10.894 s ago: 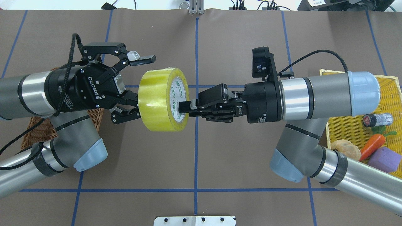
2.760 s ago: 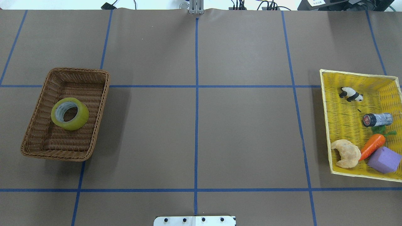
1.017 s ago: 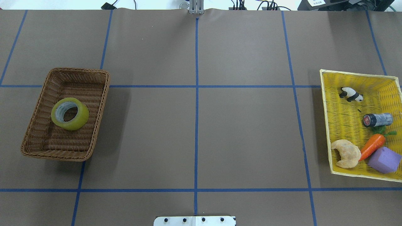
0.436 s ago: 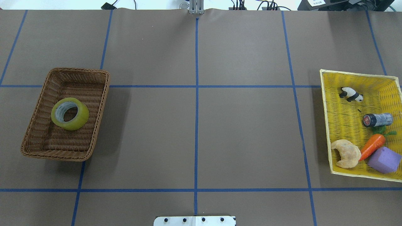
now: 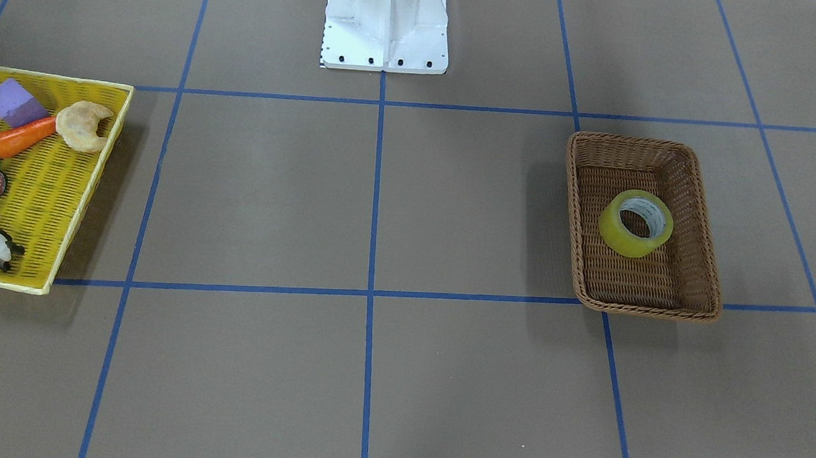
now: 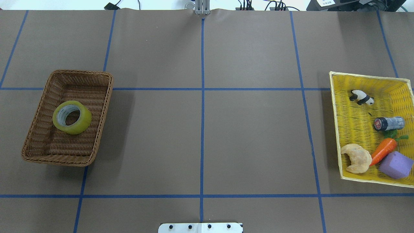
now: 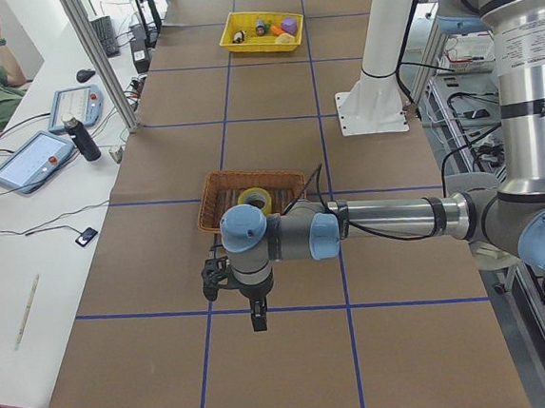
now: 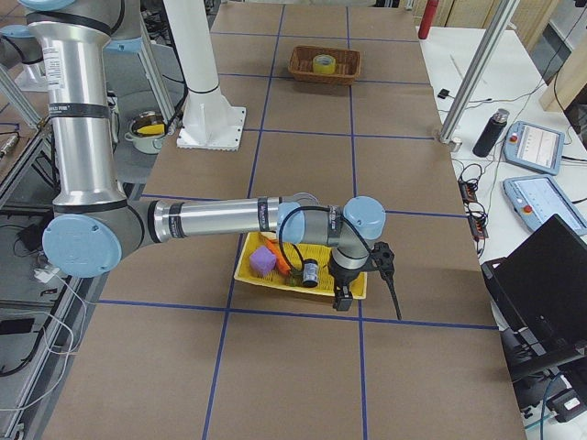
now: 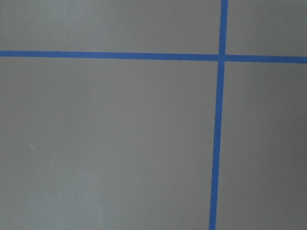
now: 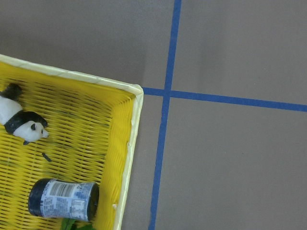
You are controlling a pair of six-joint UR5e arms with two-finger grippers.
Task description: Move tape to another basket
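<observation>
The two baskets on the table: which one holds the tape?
The brown wicker basket holds the tape and nothing else; the yellow mesh tray holds only other small items.

On my desk (image 6: pixel 252 136), the basket (image 6: pixel 81 72) sits to my left, with the tape (image 6: pixel 83 124) lying flat inside it, near its middle. The tray (image 6: pixel 337 129) sits well apart at my far right. It holds a panda (image 6: pixel 361 97) farthest from me, then a bottle (image 6: pixel 389 123), then a carrot (image 6: pixel 384 151) between a croissant (image 6: pixel 357 158) and a block (image 6: pixel 396 165), nearest me.
</observation>
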